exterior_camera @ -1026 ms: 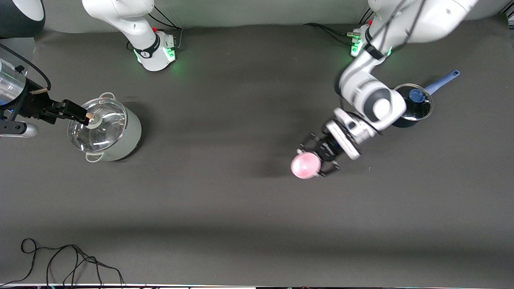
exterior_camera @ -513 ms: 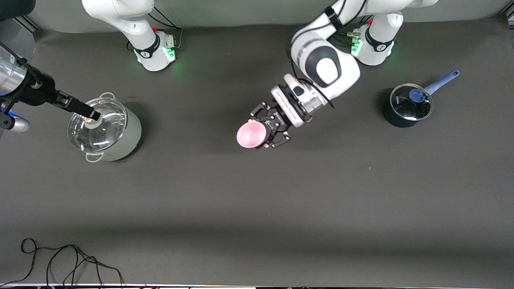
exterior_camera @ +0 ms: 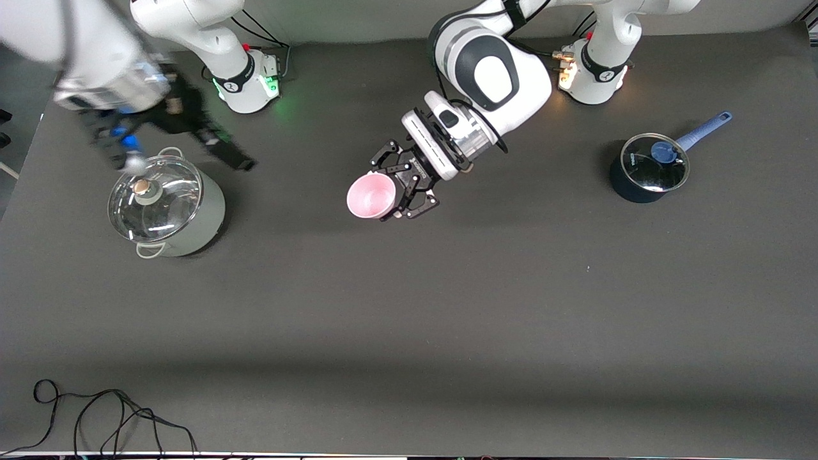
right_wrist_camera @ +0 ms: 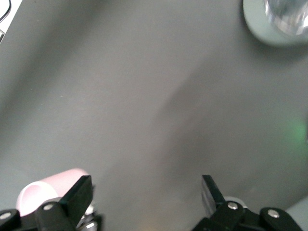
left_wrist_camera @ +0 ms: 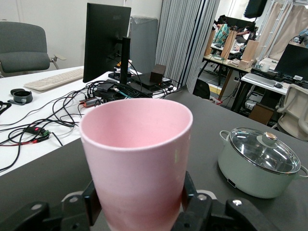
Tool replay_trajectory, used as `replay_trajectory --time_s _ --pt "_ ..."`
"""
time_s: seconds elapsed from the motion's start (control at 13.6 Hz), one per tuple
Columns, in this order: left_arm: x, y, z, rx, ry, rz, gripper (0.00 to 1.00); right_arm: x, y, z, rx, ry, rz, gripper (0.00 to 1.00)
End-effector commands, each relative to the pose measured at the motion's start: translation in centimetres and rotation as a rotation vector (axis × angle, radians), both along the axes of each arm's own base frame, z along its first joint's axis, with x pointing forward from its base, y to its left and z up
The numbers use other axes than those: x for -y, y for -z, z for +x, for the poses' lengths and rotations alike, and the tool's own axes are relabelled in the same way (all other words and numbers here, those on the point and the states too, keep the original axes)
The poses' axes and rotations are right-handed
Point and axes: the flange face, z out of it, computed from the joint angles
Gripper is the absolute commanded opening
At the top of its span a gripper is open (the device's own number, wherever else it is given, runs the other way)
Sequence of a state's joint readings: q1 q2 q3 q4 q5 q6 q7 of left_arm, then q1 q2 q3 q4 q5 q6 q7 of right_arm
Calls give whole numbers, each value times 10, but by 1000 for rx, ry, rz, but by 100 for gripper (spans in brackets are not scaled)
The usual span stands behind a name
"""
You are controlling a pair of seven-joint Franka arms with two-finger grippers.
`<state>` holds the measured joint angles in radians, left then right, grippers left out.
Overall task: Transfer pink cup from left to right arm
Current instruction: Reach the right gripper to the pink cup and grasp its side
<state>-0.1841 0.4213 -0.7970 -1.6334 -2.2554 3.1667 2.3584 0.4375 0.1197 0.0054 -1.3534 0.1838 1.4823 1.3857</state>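
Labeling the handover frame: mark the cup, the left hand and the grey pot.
cup [exterior_camera: 369, 196]: front view, inside of its mouth.
left hand [exterior_camera: 401, 190]: front view, between its fingertips, shut on the cup.
grey pot [exterior_camera: 155, 199]: front view, glass lid.

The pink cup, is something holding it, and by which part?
Yes: the left gripper holds the pink cup by its lower body near the base. The right gripper, open, holds nothing.

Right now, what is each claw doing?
Left gripper: shut on the cup, over mid-table.
Right gripper: open, empty, beside the pot.
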Motion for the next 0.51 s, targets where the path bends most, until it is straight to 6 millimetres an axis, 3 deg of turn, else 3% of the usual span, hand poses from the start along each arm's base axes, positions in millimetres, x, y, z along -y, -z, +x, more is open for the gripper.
replay_trajectory --time_s 0.0,0.29,0.44 --pt "3 -3 3 -15 -23 -5 37 -53 4 22 -55 191 55 100" --pt "1 -5 2 -20 -29 2 37 -116 31 26 -73 244 54 100" --pt "1 -4 2 -20 -30 3 37 -127 45 36 -73 305 86 100"
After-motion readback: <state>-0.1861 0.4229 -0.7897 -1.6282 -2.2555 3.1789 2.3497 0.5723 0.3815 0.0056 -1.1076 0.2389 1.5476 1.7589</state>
